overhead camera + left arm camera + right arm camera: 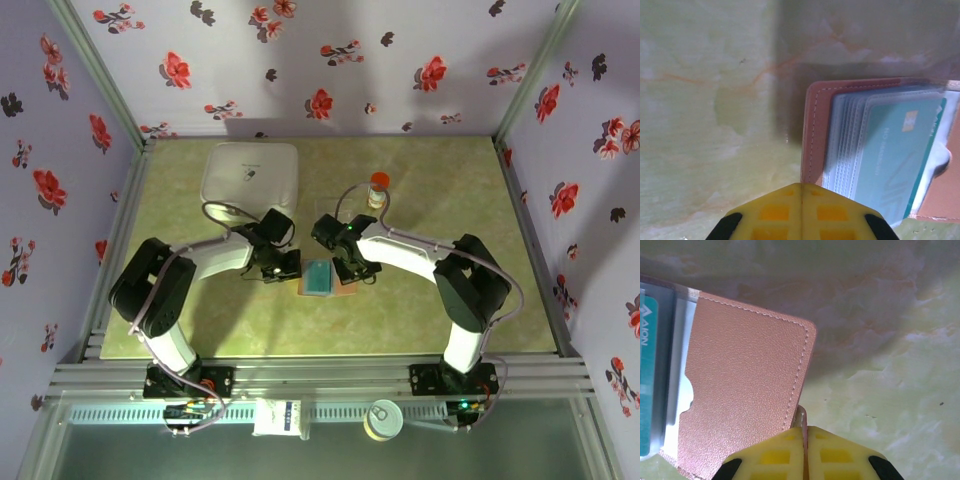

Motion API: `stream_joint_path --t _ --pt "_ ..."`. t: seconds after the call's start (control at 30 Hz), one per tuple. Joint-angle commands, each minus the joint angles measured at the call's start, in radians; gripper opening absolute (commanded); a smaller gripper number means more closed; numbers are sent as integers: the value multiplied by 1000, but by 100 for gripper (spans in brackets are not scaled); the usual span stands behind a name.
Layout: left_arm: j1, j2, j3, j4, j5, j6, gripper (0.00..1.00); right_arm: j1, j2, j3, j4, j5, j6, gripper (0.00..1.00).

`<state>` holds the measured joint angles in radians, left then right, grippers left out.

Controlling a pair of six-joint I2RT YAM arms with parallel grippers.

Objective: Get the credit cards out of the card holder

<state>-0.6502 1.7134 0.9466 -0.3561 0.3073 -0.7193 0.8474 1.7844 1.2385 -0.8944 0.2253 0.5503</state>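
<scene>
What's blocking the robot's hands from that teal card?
Nothing loose. The teal card lies in the open card holder, seemingly inside a clear pocket; left hand and right hand sit shut at its edges.

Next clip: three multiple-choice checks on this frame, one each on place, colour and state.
1. The card holder lies: A on the white box; B between the left fingers and right fingers; C beside the bottle.
2. The top credit card in it is: A red; B teal; C black.
3. The card holder is: A folded shut; B standing on edge; C open.
Answers: B, the top view shows both arms meeting at it; B, its face is teal in the left wrist view; C, its pockets lie exposed.
</scene>
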Motion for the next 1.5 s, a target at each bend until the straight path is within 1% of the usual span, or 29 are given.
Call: stream_joint_path --t 0.0,0.13,0.27,0.4,0.53,0.63,0.7,0.9,1.13,1.23,1.33,1.47 --pt "-5 15 32 -22 -4 22 0 -9 34 -21 47 5 11 8" --pt "-6 21 32 -42 -24 23 0 -14 59 -34 78 -3 12 8" --pt "-6 32 34 -40 -24 18 0 -32 61 -69 158 -54 11 10" --pt "-7 36 22 -53 -26 19 0 -44 69 -81 162 -27 14 10" --pt "-8 27 2 -55 -30 9 0 -50 57 -105 207 -71 15 12" --pt "-8 22 -7 -55 -31 1 0 -51 48 -104 183 -38 20 13" --pt "-9 23 -7 -53 -29 -7 0 -54 32 -110 168 -21 23 16" --pt "-17 22 7 -76 -35 -3 0 -77 -30 -150 131 18 22 28" --pt "-19 26 3 -76 -37 -5 0 -139 -138 -237 152 -25 28 41" --pt "-21 41 15 -76 -33 -6 0 -166 -146 -259 181 -57 25 44" --pt "-25 49 38 -97 -35 6 0 -182 -115 -265 199 -89 24 45" --pt "-25 30 43 -104 -38 5 0 -182 -72 -264 206 -105 19 44"
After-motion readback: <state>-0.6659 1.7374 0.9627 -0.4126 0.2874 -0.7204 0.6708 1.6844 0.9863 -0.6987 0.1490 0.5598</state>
